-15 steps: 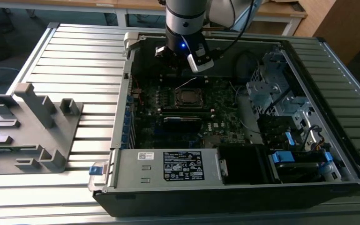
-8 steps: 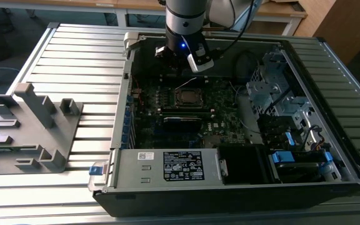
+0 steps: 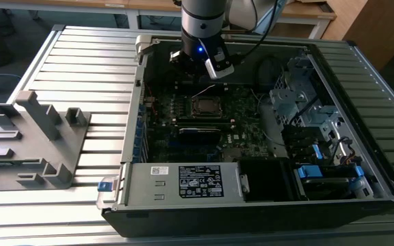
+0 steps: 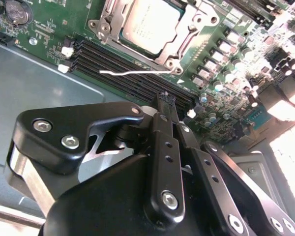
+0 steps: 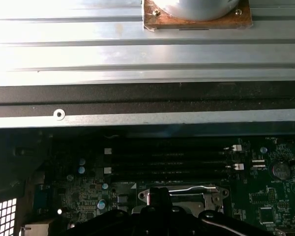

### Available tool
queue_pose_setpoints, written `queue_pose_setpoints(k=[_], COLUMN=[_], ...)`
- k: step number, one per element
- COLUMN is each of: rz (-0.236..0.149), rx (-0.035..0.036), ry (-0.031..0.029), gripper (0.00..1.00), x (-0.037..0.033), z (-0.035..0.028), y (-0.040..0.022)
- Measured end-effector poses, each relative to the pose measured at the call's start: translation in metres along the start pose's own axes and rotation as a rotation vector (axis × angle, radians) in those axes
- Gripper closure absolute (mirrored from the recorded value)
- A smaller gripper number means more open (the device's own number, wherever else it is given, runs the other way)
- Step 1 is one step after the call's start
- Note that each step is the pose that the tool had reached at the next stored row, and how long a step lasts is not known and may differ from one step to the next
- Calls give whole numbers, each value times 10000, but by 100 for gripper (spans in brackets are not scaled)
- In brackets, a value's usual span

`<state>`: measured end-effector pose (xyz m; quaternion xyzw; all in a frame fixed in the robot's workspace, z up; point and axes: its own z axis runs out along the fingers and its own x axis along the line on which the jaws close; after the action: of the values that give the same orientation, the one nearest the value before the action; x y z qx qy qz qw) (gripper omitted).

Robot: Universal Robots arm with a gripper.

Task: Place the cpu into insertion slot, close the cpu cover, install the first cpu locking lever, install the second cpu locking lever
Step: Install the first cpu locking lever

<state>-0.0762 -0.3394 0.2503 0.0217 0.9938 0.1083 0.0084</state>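
Observation:
The cpu (image 4: pixel 148 18) lies in the insertion slot (image 3: pixel 206 106) on the green motherboard, its silver top showing through the cut-out of the cpu cover (image 4: pixel 109 24), which lies flat over it. One thin wire locking lever (image 4: pixel 132 72) stands free beside the socket, unlatched; it also shows as a lever (image 3: pixel 204 91) in the exterior view. My gripper (image 4: pixel 165 100) hovers just above the memory slots next to the socket, fingers together and holding nothing. In the first wrist view the gripper (image 5: pixel 160 197) sits in front of the insertion slot (image 5: pixel 187 196).
The open computer case (image 3: pixel 132 128) lies on a slatted metal table. A labelled grey power-supply box (image 3: pixel 183 182) fills its near side, drive bays and cables (image 3: pixel 307 118) the exterior view's right. A grey plastic fixture (image 3: pixel 29 138) stands at the exterior view's left.

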Motion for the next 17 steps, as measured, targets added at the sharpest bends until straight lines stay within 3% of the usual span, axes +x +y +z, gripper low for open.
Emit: queue_pose_setpoints(k=[3,14,17], rz=[-1,-1,-1], rx=[37,41,152], ry=[-2,-2,-6], gripper=[90,90,90], x=[0,0,0], z=[1,0,4], y=[2,2,2])
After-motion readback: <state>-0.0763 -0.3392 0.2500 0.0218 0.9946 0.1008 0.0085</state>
